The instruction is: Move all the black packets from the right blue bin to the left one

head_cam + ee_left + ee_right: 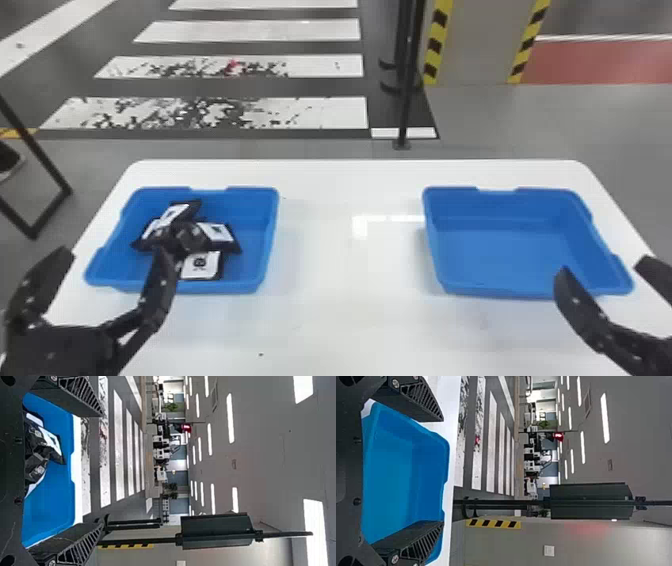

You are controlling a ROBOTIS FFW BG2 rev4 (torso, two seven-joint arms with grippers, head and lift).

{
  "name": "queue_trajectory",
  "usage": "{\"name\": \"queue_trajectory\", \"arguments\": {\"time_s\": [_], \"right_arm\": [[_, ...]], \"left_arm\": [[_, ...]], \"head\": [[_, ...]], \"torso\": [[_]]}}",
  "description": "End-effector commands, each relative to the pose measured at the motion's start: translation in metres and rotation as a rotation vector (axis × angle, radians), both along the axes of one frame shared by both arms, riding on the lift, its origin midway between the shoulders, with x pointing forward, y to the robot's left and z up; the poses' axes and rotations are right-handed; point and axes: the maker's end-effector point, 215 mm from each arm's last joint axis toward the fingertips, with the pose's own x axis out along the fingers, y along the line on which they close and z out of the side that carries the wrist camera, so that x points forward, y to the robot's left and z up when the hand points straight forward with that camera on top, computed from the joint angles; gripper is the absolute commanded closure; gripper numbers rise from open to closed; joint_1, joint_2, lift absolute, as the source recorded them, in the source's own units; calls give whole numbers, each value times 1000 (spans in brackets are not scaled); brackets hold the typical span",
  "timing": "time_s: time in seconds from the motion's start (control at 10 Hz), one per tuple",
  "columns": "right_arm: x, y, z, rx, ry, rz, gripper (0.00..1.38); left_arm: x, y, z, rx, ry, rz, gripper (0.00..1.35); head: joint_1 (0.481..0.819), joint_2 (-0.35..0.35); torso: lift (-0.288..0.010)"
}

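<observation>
White tabletop, left end effector and right end effector forward-facing near blue bins, fingers of each apart

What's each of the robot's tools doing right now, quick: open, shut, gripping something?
Left tool: open, holding nothing, near the left blue bin.
Right tool: open, holding nothing, near the right one.

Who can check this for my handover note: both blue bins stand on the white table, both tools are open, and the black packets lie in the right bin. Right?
Not quite: the head view shows the black packets in the left blue bin, not the right blue bin. Both bins stand on the white table; left tool and right tool are open.
</observation>
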Motion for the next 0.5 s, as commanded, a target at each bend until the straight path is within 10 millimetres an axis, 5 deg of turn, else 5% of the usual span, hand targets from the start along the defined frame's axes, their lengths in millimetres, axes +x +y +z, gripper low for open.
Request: {"name": "queue_trajectory", "arguments": {"time_s": [0.0,0.4], "right_arm": [[0,0,0,-1,0,-1,102],[0,0,2,-5,-7,0,102]], "left_arm": [[0,0,0,0,0,0,38],[-1,0,1,-2,-2,0,51]], "head": [[695,40],[695,40]], "torso": [[-140],[-140]]}}
